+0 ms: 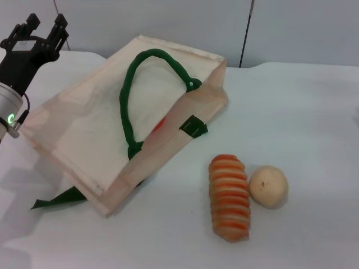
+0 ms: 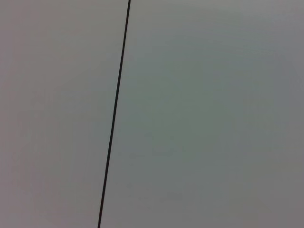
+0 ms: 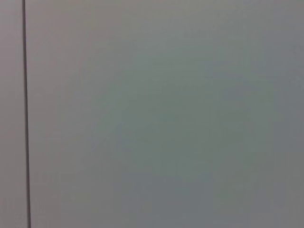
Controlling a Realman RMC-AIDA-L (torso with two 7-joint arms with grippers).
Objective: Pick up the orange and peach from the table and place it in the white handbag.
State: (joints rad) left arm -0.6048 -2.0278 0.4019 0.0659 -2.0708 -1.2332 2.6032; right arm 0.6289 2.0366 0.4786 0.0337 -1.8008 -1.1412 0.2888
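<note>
Showing the left gripper [image 1: 44,27] raised, fingers spread and empty, just beyond the far-left corner of the white handbag [image 1: 101,129], a red object showing inside its open mouth, no peach visible, right gripper unseen.

An orange-and-cream striped loaf [image 1: 229,197] lies lengthwise on the white worktop [image 1: 303,112], with a beige-yellow round fruit [image 1: 268,186] touching its side. Behind the worktop stands a pale grey wall [image 1: 168,22] with thin dark vertical seams
</note>
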